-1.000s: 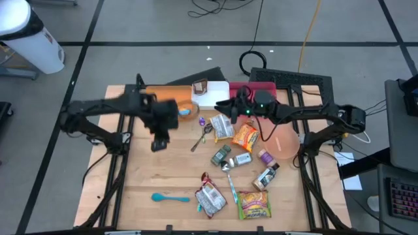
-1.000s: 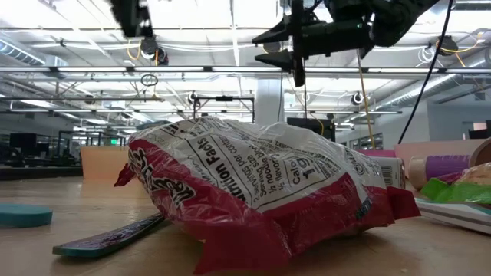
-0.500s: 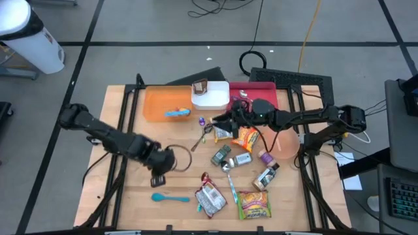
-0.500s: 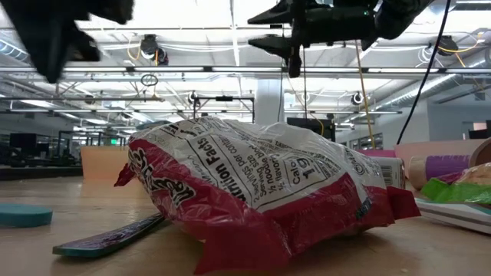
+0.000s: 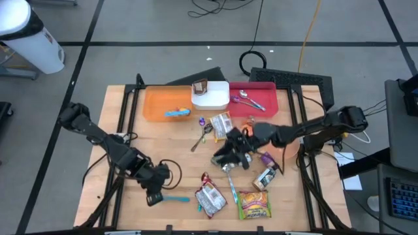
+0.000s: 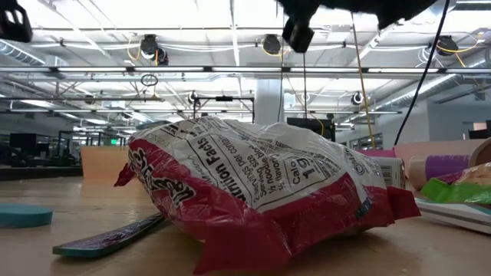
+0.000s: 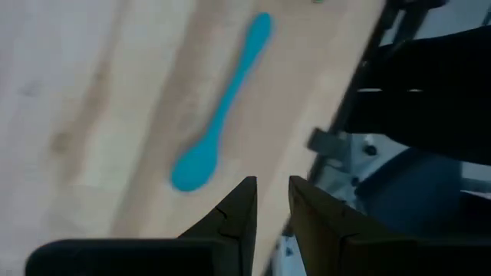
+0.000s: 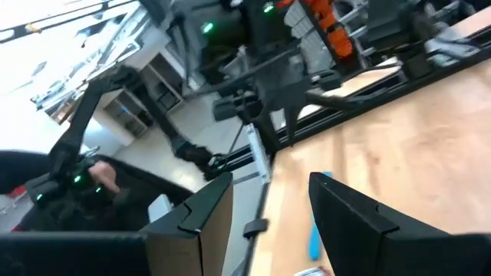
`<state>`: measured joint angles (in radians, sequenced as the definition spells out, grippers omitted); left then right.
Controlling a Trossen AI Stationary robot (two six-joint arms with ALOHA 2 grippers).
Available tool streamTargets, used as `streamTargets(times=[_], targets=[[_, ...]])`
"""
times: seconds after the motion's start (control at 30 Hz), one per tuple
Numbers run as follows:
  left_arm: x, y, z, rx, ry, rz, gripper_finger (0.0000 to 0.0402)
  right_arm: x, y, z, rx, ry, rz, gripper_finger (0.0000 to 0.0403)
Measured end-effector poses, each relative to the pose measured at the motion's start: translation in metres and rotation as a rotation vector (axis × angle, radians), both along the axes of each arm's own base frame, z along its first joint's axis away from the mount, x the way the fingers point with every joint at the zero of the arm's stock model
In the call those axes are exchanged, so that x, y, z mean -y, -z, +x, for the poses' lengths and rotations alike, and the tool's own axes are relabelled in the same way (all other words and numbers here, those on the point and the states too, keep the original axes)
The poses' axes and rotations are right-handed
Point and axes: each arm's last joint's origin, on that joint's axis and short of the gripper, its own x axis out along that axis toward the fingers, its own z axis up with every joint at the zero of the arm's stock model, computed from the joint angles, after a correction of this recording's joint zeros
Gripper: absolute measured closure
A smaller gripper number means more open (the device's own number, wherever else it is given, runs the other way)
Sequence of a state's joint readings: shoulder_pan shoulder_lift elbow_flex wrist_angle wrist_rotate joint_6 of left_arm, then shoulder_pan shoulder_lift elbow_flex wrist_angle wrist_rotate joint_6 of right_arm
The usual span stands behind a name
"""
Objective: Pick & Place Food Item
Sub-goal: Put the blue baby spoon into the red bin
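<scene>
Turquoise spoon [image 5: 171,197] lies on the wooden surface [image 5: 176,150] just beside the left pincer [image 5: 154,196], fingers slightly apart, empty. Right pincer [image 5: 230,155], fingers apart, hovers over the food packets, likely choosing one.

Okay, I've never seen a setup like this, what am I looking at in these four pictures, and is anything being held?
These are two dark robot arms working over a wooden table. One picture looks straight down from above, one sits at table height, and two come from cameras on the arms' wrists. From above, the left gripper is low beside a blue spoon, which its wrist camera also shows; its fingers stand slightly apart and hold nothing. The right gripper is over the clutter of snack packets mid-table, its fingers open and empty. An orange tray, a white box and a red-and-white snack bag also lie there.
</scene>
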<state>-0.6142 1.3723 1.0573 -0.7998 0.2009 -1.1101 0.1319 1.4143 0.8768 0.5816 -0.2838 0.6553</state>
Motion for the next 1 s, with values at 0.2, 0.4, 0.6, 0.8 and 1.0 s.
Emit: streamTargets(times=[0.2, 0.4, 0.6, 0.8, 1.0], targets=[[0.011, 0.007, -0.002, -0.062, -0.052, -0.005, 0.0316, -0.039, 0.000, -0.008, 0.029, 0.025, -0.081, 0.0238], [0.032, 0.022, 0.003, -0.056, -0.064, -0.011, 0.0316, -0.048, 0.001, -0.010, 0.040, 0.123, -0.131, 0.0238], [0.052, 0.038, 0.007, 0.003, 0.056, 0.015, 0.0316, -0.042, 0.001, -0.009, 0.034, 0.141, -0.134, 0.0238], [0.057, 0.052, 0.009, 0.045, 0.209, 0.107, 0.0316, -0.033, 0.002, -0.006, 0.017, 0.172, -0.132, 0.0238], [0.053, 0.065, 0.012, 0.020, 0.311, 0.180, 0.0316, -0.024, 0.006, -0.004, -0.024, 0.199, -0.116, 0.0238]])
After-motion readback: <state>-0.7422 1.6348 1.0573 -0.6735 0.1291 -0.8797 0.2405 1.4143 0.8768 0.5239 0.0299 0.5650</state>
